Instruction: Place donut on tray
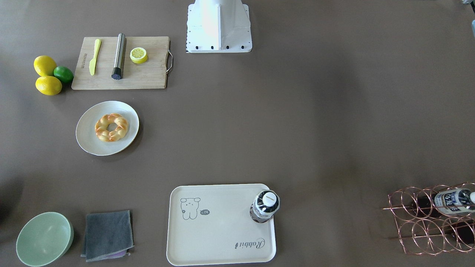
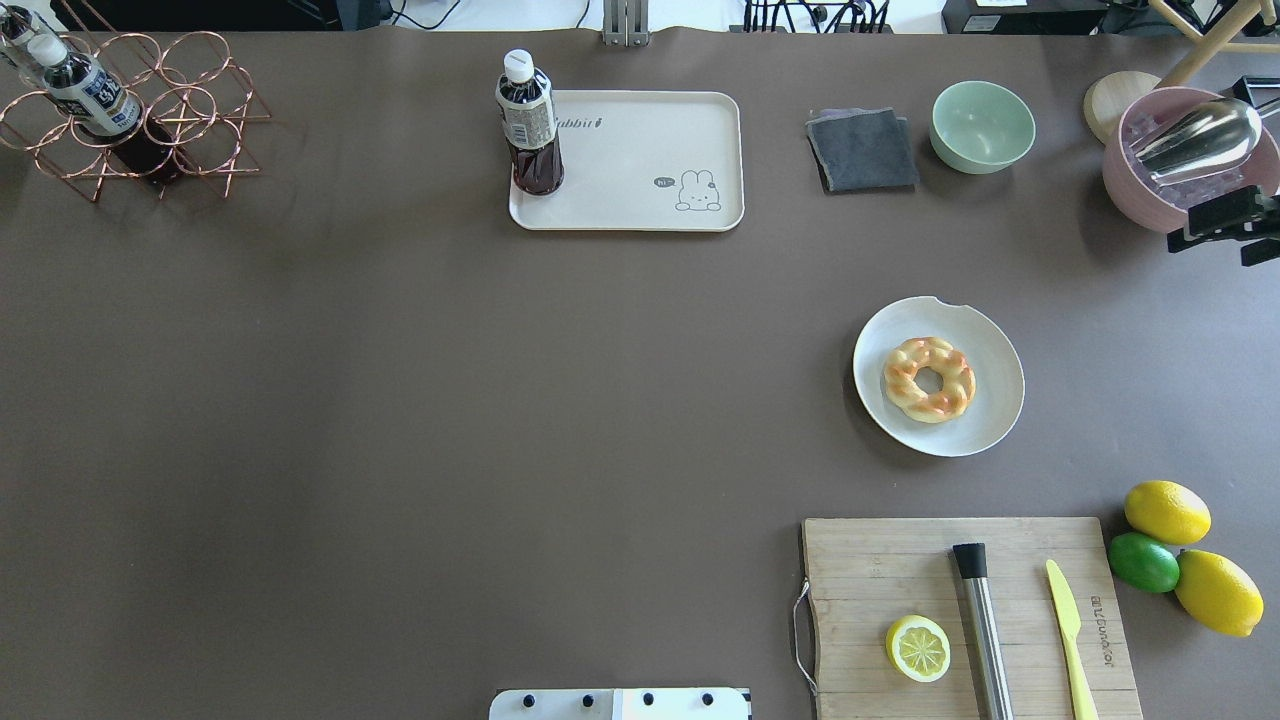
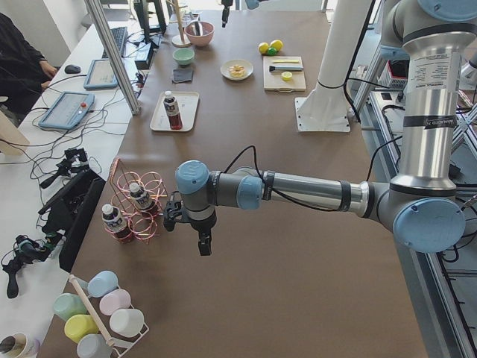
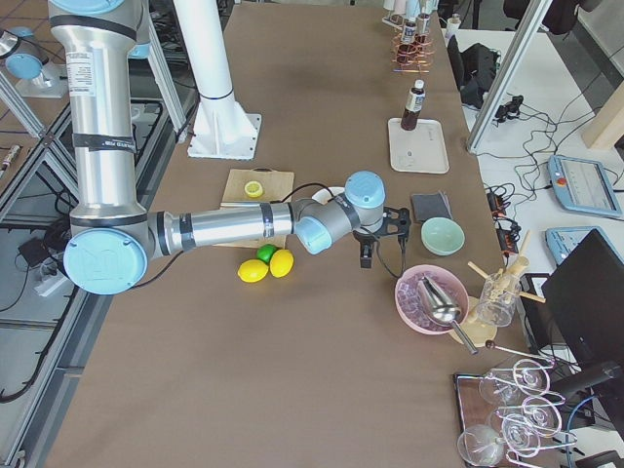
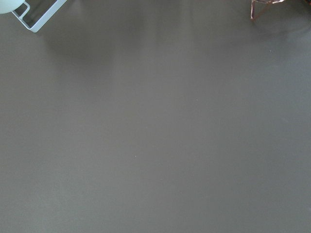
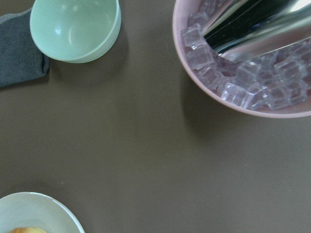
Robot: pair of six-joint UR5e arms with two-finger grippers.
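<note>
The donut [image 1: 111,127], a golden twisted ring, lies on a round off-white plate [image 1: 88,141] on the robot's right side; it also shows in the overhead view [image 2: 929,379]. The cream tray [image 1: 222,226] with the rabbit drawing lies at the far middle of the table [image 2: 640,170], with a dark drink bottle [image 2: 529,125] upright on one corner. My right gripper [image 4: 366,259] hovers between the plate and a pink ice bowl. My left gripper [image 3: 203,245] hangs over bare table beside a copper rack. Neither wrist view shows fingers, so I cannot tell either gripper's state.
A wooden cutting board [image 2: 880,570] holds a lemon half [image 2: 918,648], a steel muddler and a yellow knife. Lemons and a lime [image 2: 1144,562] lie beside it. A green bowl [image 2: 982,125], a grey cloth [image 2: 862,150], a pink ice bowl [image 2: 1130,175] and a copper rack [image 2: 130,120] line the far edge.
</note>
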